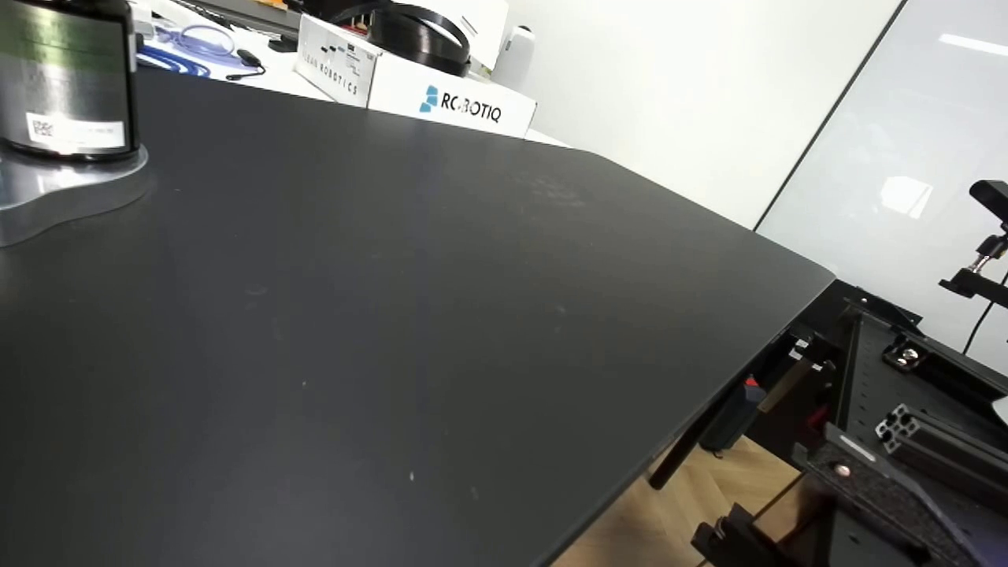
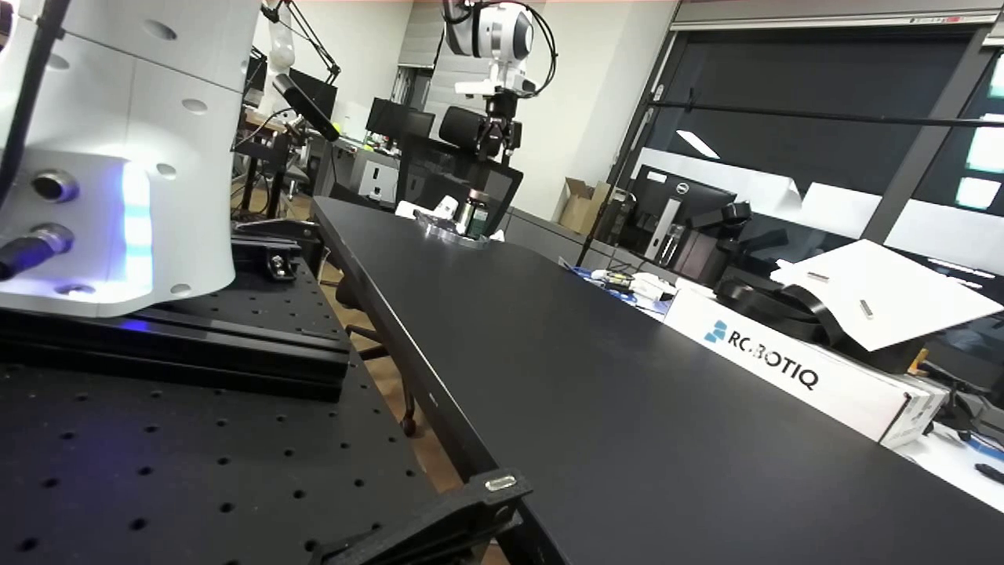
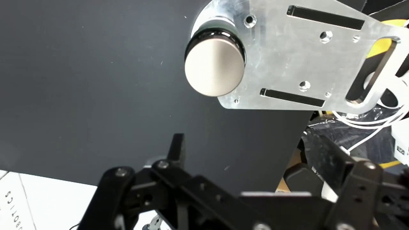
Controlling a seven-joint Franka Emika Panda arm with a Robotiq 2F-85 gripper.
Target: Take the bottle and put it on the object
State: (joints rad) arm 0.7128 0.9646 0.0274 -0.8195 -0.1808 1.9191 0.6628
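The bottle stands upright on the rounded end of the silver-grey object, and both show in all views. The dark bottle (image 1: 71, 79) has a pale label band; its lid looks pale and shiny from above in the wrist view (image 3: 214, 65). It is small in an exterior view (image 2: 472, 216). The object (image 1: 71, 189) is a flat metal plate with slots and holes, best seen in the wrist view (image 3: 287, 60). My gripper (image 3: 249, 140) is open, with nothing between its fingers. In an exterior view my gripper (image 2: 497, 153) hangs above the bottle, apart from it.
The black table (image 1: 394, 315) carries the plate, whose handle end reaches past the table's edge in the wrist view. A white Robotiq box (image 2: 773, 365) lies along the table's side. White cables (image 3: 367, 124) and a black office chair (image 2: 502, 184) are beyond the table's end.
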